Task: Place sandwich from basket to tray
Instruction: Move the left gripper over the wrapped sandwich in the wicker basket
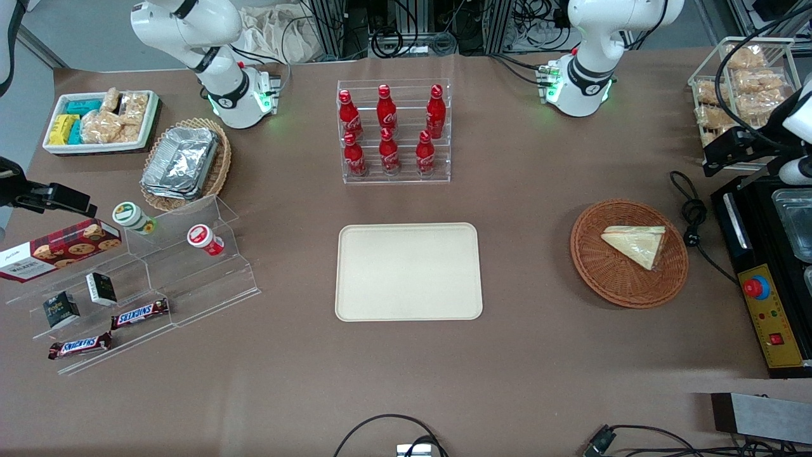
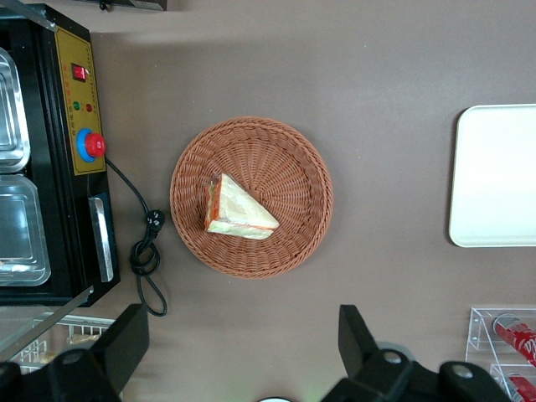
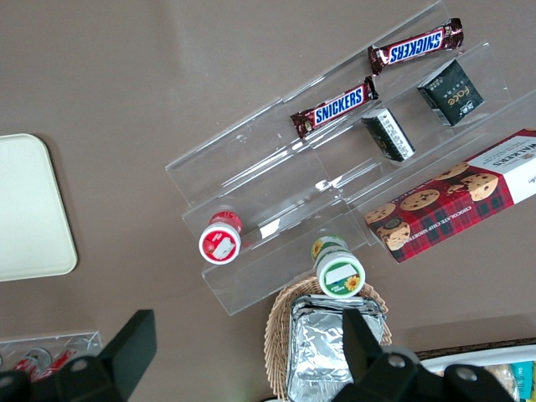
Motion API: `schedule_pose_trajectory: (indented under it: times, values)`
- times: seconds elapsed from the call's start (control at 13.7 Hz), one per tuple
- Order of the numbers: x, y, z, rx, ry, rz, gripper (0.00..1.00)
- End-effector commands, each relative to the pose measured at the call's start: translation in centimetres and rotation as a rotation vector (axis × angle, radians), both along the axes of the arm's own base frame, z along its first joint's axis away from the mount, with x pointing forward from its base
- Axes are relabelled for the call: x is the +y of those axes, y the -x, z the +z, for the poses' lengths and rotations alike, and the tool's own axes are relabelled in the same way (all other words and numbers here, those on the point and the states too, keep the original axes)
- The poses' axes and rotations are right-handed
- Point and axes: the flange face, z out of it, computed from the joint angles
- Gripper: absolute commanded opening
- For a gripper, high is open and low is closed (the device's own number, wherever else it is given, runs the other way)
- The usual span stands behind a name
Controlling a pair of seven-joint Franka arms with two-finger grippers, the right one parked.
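While the sandwich (image 1: 636, 244) lies flat in the round wicker basket (image 1: 609, 279), the left arm's pincer (image 2: 243, 352) hangs high above the bench (image 1: 539, 355), its two black fingers (image 2: 126, 343) spread wide and holding nothing. Seen from the wrist camera, the basket sits ahead of that open gap, the wedge's orange cut edge turned toward the black appliance (image 1: 771, 285) beside the basket. A black power cord (image 1: 691, 216) coils on the bench between basket and appliance. Toward the parked arm's end from the basket lies the bare cream tray (image 1: 409, 271), well apart from it. Farther from the front camera than the basket, an acrylic rack of red bottles (image 1: 393, 130) stands.
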Motion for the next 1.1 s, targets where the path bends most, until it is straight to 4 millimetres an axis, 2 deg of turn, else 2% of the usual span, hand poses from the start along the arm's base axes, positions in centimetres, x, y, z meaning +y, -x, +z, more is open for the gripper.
schedule_pose_trajectory:
  times: [0.0,0.15,0.29,0.44,0.66,0.73,1.02]
  values:
    - [-0.2,0.4,-0.1,-0.007,0.002,-0.004,1.00]
    - [-0.3,0.3,-0.2,0.000,0.002,0.004,1.00]
    - [-0.5,-0.7,-2.0,0.031,-0.015,0.005,1.00]
    - [-0.1,-1.3,-3.6,0.051,-0.019,0.099,1.00]
    - [-0.1,-1.2,-7.9,0.082,-0.014,0.244,1.00]
    - [0.6,-0.9,-9.5,0.075,0.001,0.305,1.00]
    - [2.7,2.3,-15.5,-0.010,0.075,0.499,1.00]
